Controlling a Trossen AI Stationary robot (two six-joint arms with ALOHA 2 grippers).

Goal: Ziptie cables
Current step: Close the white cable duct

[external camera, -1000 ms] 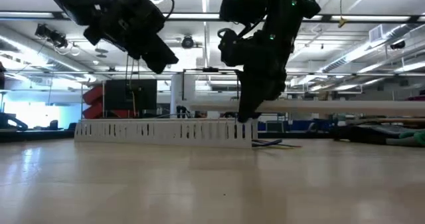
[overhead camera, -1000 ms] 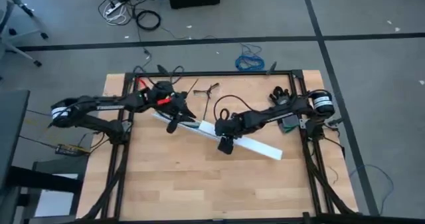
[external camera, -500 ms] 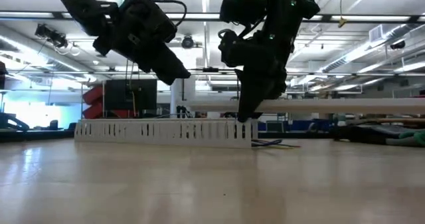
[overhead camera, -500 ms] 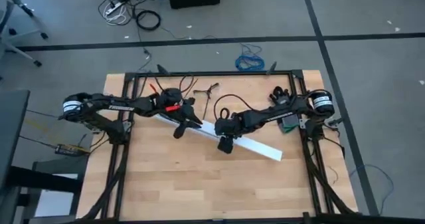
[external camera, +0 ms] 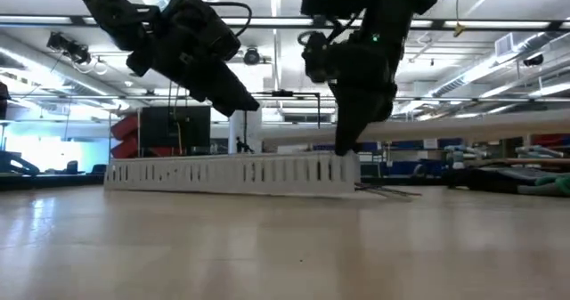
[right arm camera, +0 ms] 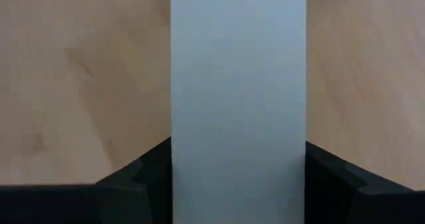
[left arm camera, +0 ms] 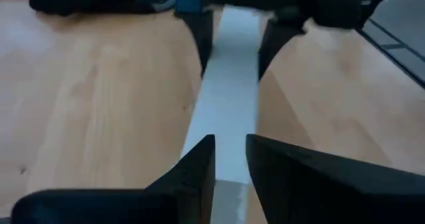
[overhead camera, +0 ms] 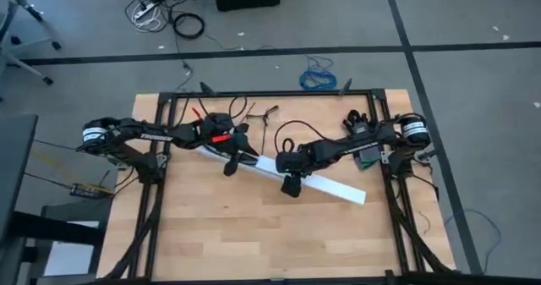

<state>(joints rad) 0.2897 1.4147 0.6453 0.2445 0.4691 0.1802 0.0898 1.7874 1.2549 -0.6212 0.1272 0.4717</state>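
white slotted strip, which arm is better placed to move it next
Right, probably. The right claw already straddles the white slotted strip, fingers against both its edges in the right wrist view. The left claw hovers above the strip's other end, open, not touching it.

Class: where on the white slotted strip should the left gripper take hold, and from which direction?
Grip the white strip across its narrow width, on the free stretch near its left end, coming straight down. It lies flat and long on the table, and the right gripper already straddles its right end. The left gripper hangs open above that end, lined up lengthwise.
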